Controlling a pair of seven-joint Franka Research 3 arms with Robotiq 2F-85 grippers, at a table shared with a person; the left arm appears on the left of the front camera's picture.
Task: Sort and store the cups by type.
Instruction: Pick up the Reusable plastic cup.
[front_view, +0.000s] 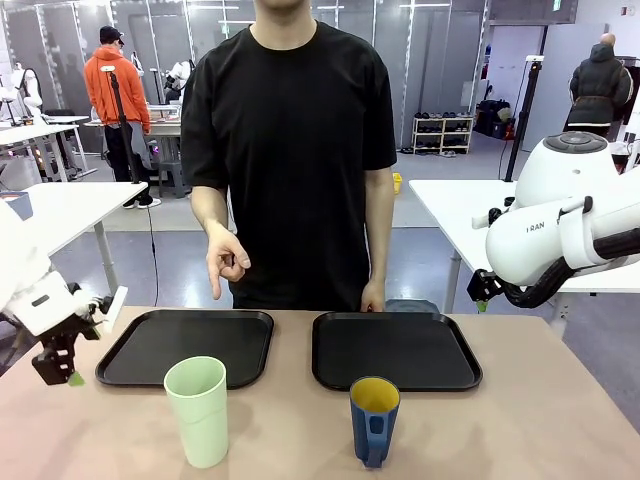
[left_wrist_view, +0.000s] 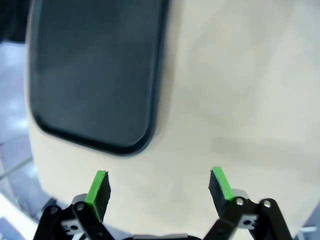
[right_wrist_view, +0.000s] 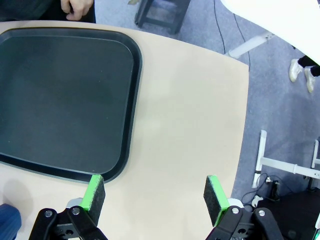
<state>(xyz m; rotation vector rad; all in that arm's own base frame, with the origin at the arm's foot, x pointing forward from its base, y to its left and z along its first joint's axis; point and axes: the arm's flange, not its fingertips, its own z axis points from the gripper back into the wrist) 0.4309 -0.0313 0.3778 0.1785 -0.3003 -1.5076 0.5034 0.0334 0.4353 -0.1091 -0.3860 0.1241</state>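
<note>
Front view: two cups stand upright on the table, each on the near side of a tray.
The left gripper (front_view: 62, 365) hangs by the table's left corner, jaws spread and holding nothing. The mint-green tumbler (front_view: 198, 410) stands before the left tray (front_view: 130, 345) and the blue mug (front_view: 374, 420) before the right tray (front_view: 400, 350), likely one tray per type. The right gripper (right_wrist_view: 155, 192), likewise released, hovers beside that tray's edge.

Front across table (front_view: 540, 430); wrists downward, close.
</note>
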